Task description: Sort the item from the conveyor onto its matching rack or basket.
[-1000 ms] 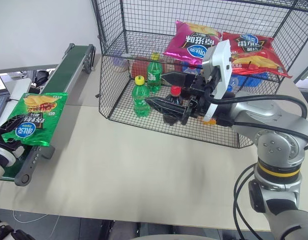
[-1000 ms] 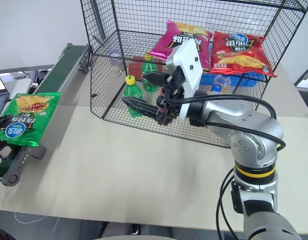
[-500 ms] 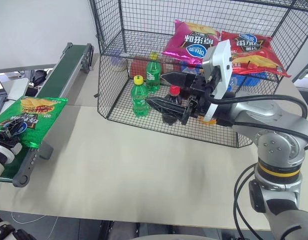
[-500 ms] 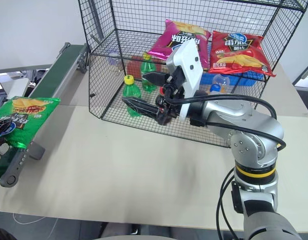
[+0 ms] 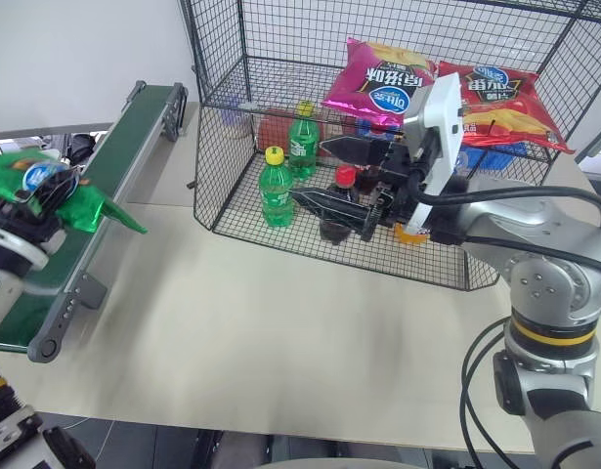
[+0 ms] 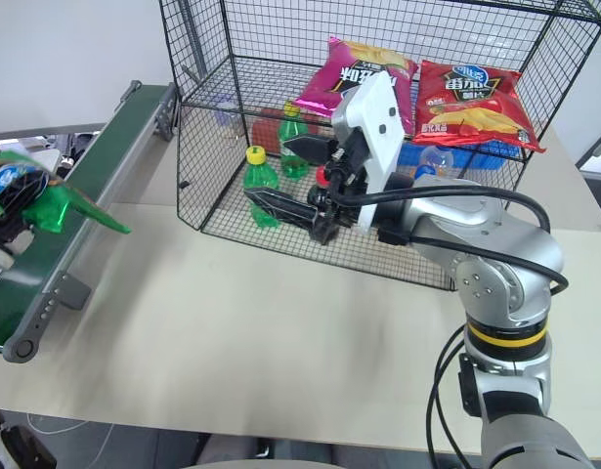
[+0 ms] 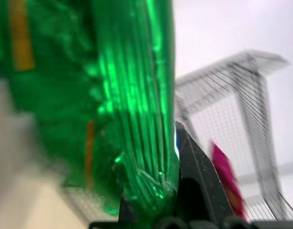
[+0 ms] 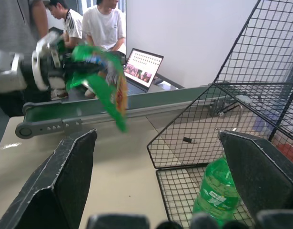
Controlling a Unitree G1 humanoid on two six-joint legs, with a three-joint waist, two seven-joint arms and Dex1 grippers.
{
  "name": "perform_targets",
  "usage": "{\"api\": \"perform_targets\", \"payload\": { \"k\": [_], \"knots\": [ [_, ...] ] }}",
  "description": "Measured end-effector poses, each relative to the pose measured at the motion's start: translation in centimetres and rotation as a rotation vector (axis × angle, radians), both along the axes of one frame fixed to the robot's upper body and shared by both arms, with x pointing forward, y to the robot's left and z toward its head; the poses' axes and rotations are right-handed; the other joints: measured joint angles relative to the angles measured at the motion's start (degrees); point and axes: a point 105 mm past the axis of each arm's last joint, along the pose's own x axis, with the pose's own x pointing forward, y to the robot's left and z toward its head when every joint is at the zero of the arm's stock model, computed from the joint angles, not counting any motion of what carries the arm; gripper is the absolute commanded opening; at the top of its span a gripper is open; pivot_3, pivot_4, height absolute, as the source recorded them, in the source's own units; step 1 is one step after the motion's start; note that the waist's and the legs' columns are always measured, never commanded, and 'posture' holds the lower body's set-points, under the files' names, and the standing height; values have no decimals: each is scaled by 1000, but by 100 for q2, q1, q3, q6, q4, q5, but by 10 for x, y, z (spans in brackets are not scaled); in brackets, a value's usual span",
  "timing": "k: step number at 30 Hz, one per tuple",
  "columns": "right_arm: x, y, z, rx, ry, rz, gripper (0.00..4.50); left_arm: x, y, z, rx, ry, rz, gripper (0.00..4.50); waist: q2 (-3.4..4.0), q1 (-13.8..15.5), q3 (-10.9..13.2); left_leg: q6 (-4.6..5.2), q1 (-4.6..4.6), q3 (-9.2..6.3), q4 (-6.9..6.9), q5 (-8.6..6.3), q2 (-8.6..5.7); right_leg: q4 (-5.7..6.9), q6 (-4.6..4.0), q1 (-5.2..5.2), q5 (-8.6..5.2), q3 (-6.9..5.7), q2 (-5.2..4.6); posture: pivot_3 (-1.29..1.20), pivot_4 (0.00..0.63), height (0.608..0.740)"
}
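Observation:
The shiny green chips bag (image 5: 73, 198) hangs crumpled and tilted in the air above the dark-green conveyor (image 5: 119, 161), clear of the belt. My left gripper (image 5: 34, 193) is shut on its near end. In the left wrist view the bag (image 7: 127, 95) sits pressed against a black finger (image 7: 199, 174). The right wrist view shows the same bag (image 8: 106, 76) held above the belt. The black wire rack (image 5: 220, 147) stands at the table's far middle. My right gripper (image 5: 310, 172) hovers open and empty in front of the rack's lower opening.
On the rack's upper shelf lie a magenta bag (image 5: 380, 82) and a red bag (image 5: 495, 94). Two green bottles (image 5: 274, 188) and a dark red-capped bottle (image 5: 343, 183) stand on its floor, near a blue crate (image 5: 488, 156). A laptop (image 8: 142, 67) and people (image 8: 104, 25) are beyond the conveyor.
My left gripper closed on the green bag and lifted it off the belt, up and to the right. The bag went from flat to crumpled. The right arm stayed put.

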Motion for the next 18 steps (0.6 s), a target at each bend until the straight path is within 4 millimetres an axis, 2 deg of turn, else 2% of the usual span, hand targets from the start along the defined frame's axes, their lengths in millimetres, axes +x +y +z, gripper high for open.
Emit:
{"api": "perform_targets", "payload": {
  "k": [3,9,13,18],
  "knots": [
    [-1,-5,14,31,-40,-16,4500,0,-54,27,112,-132,-214,98,-3,8,8,-26,2,-1,-37,31,-11,-11,4,-1,6,2,14,0,150,740],
    [-5,-13,32,86,-105,-73,4500,4,-120,60,120,-286,-477,98,-3,-6,21,-57,0,-11,-67,58,4,-13,5,-8,6,18,87,0,150,740],
    [-4,-18,39,115,-135,-137,4500,10,-135,79,90,-329,-547,98,1,-33,24,-78,4,-14,-81,70,8,-10,5,-14,6,19,97,0,150,740],
    [-3,-28,44,151,-171,-237,4500,28,-147,86,11,-311,-605,98,1,11,26,-93,-1,-21,-81,81,1,-10,6,-13,5,17,103,0,150,740]
  ]
}}
